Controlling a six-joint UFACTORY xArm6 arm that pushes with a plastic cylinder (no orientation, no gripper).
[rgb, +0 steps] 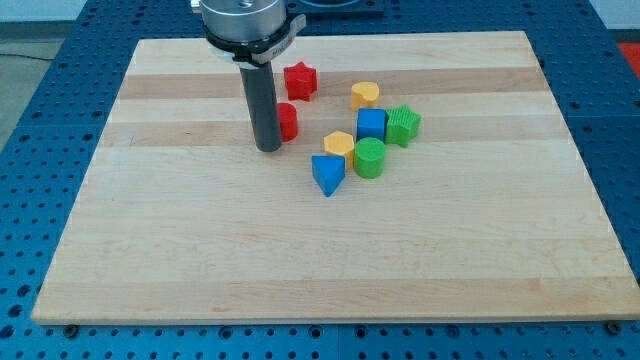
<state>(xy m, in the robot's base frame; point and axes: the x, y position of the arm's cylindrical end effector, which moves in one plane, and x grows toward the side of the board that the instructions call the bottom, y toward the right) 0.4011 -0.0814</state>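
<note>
My tip (267, 147) rests on the wooden board (180, 240), left of the block cluster. It touches or nearly touches a red block (288, 121) on the tip's right, partly hidden by the rod. A red star-shaped block (300, 80) lies above that. Further right sit a yellow rounded block (365, 95), a blue cube (371, 124) and a green star-like block (404, 125). Below them are a yellow hexagonal block (339, 144), a green cylinder (369, 158) and a blue triangular block (327, 174).
The board lies on a blue perforated table (60, 90). The arm's metal flange (245, 20) hangs over the board's top edge.
</note>
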